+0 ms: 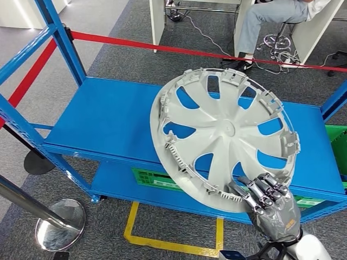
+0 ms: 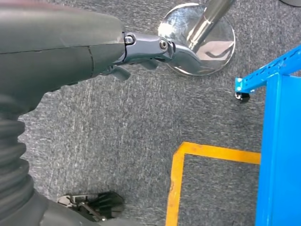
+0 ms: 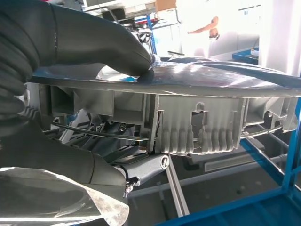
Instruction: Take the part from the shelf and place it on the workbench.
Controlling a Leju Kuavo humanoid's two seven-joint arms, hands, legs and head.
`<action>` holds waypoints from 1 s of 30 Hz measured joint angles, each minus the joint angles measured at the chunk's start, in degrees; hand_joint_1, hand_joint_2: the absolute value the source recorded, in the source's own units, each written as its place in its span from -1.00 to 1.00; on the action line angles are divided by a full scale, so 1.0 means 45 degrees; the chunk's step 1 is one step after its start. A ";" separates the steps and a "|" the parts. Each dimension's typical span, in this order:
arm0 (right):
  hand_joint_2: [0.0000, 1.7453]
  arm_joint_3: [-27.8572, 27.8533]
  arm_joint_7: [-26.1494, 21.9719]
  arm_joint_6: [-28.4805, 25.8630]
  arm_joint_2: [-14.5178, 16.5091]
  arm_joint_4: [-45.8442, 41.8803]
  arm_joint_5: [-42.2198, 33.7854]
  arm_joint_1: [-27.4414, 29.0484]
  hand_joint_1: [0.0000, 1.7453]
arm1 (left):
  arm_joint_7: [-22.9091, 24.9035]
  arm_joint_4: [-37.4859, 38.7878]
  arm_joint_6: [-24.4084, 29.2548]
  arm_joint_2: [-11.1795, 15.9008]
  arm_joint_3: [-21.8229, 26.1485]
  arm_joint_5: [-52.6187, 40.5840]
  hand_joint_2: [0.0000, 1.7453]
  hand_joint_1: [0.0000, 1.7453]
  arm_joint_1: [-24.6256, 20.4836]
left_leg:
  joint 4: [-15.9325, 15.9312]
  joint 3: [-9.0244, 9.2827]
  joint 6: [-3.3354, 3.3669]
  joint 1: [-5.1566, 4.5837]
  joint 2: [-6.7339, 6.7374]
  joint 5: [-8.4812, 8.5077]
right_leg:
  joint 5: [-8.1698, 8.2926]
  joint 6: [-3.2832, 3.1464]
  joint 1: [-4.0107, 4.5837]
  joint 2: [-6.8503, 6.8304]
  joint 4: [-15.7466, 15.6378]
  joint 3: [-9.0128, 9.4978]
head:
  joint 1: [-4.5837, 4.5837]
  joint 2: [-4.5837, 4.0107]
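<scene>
A large grey hubcap (image 1: 223, 135) with spokes and clip tabs hangs tilted above the blue shelf (image 1: 102, 122), its inner side towards me. My right hand (image 1: 272, 208) grips its near lower rim, fingers (image 1: 262, 189) over the inner face. In the right wrist view the thumb (image 3: 117, 44) presses one side of the hubcap rim (image 3: 199, 117) and the fingers lie on the other. My left hand (image 2: 106, 52) hangs over the grey carpet and holds nothing; whether its fingers are curled in I cannot make out.
A red barrier tape (image 1: 196, 51) runs behind the shelf. A chrome stanchion base (image 1: 59, 222) stands at the left, and a yellow floor marking (image 1: 172, 238) lies in front. Green crates (image 1: 153, 177) sit on the lower level. A seated person (image 1: 270, 19) is behind.
</scene>
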 joint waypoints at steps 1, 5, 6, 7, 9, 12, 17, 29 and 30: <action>1.00 -0.0019 -0.0017 0.0000 0.0019 0.0000 0.0000 0.0008 1.00 | -0.0034 0.0086 0.0000 0.0000 0.0000 -0.0006 1.00 -1.00 -0.0026 | 0.0000 0.0000 0.0000 0.0000 0.0000 0.0000 | 0.0000 0.0000 0.0000 0.0000 0.0000 0.0000 | 0.0000 0.0000; 1.00 -0.0087 -0.0044 0.0000 0.0073 0.0000 -0.0004 0.0041 1.00 | -0.0113 0.0393 -0.0066 -0.0005 0.0009 0.0034 1.00 -1.00 -0.0123 | 0.0000 0.0000 0.0000 0.0000 0.0000 0.0000 | 0.0000 0.0000 0.0000 0.0000 0.0000 -0.0001 | 0.0000 0.0000; 1.00 -0.0097 -0.0051 0.0000 0.0079 0.0000 -0.0009 0.0051 1.00 | -0.0138 0.0460 -0.0078 -0.0005 0.0013 0.0051 1.00 -1.00 -0.0150 | 0.0000 0.0000 0.0000 0.0000 0.0000 0.0000 | 0.0000 0.0000 0.0000 0.0000 0.0000 -0.0001 | 0.0001 0.0000; 1.00 -0.0110 -0.0061 0.0000 0.0089 0.0000 -0.0018 0.0062 1.00 | -0.0180 0.0534 -0.0085 -0.0006 0.0018 0.0057 1.00 -1.00 -0.0185 | 0.0000 0.0000 0.0000 0.0000 0.0000 0.0000 | 0.0000 0.0000 0.0000 0.0000 0.0000 -0.0001 | 0.0001 0.0000; 1.00 -0.0141 -0.0085 0.0000 0.0118 0.0000 -0.0047 0.0086 1.00 | -0.0285 0.0692 -0.0073 -0.0009 0.0024 0.0036 1.00 -1.00 -0.0258 | 0.0000 0.0000 0.0000 0.0000 0.0000 0.0000 | 0.0000 0.0000 0.0000 -0.0001 0.0000 -0.0001 | 0.0000 0.0000; 1.00 -0.0188 -0.0138 0.0000 0.0165 0.0000 -0.0092 0.0117 1.00 | -0.0350 0.0829 0.0013 -0.0012 0.0024 -0.0029 1.00 -1.00 -0.0323 | 0.0000 0.0000 0.0000 0.0000 0.0000 0.0000 | 0.0000 0.0000 0.0000 0.0000 0.0000 0.0000 | 0.0000 0.0000; 1.00 -0.0250 -0.0177 0.0000 0.0245 -0.0075 -0.0046 0.0165 1.00 | -0.0358 0.0778 0.0396 -0.0015 0.0019 -0.0202 1.00 -1.00 -0.0262 | 0.0000 0.0000 0.0000 0.0000 0.0000 0.0000 | 0.0000 0.0000 0.0000 0.0000 0.0000 -0.0001 | 0.0000 0.0000; 1.00 -0.0452 -0.0197 0.0000 0.0423 -0.0246 0.0044 0.0217 1.00 | -0.0381 0.0589 0.0503 -0.0016 0.0019 -0.0353 1.00 -1.00 -0.0155 | 0.0000 0.0001 0.0000 0.0000 0.0000 0.0001 | 0.0001 0.0000 0.0000 0.0000 0.0000 0.0001 | -0.0001 0.0000; 1.00 -0.0463 -0.0197 0.0000 0.0432 -0.0248 0.0044 0.0221 1.00 | -0.0382 0.0585 0.0503 -0.0016 0.0019 -0.0353 1.00 -1.00 -0.0153 | 0.0000 0.0001 0.0000 0.0000 0.0000 0.0001 | 0.0001 0.0000 0.0000 0.0000 0.0000 0.0001 | -0.0001 0.0000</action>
